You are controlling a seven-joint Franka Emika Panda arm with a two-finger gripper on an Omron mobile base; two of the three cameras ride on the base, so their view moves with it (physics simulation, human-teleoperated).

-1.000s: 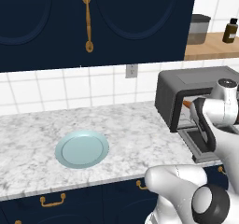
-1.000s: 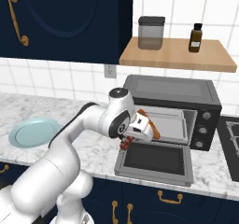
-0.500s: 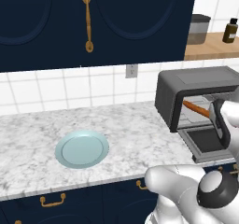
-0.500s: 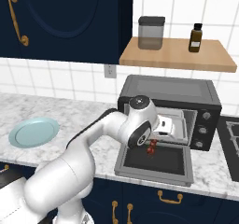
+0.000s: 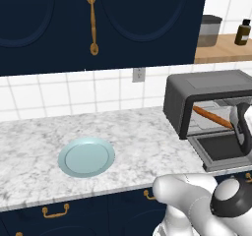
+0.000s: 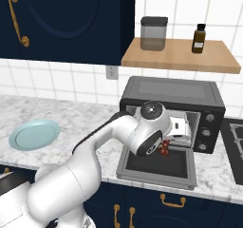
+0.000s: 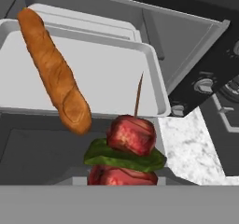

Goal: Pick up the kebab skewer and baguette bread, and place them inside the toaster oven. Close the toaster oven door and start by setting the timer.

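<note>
Kebab skewer (image 7: 127, 148) of red meat chunks and a green slice on a thin stick sits right in front of the hand camera, pointing into the dark grey boxy toaster oven (image 6: 173, 109); the gripper (image 6: 167, 144) seems clenched on it above the dropped-open dark toaster oven door (image 6: 156, 166). Just beside its tip, the long orange-brown baguette bread (image 7: 53, 71) lies slantwise on the oven's pale grey tray (image 7: 107, 73)
</note>
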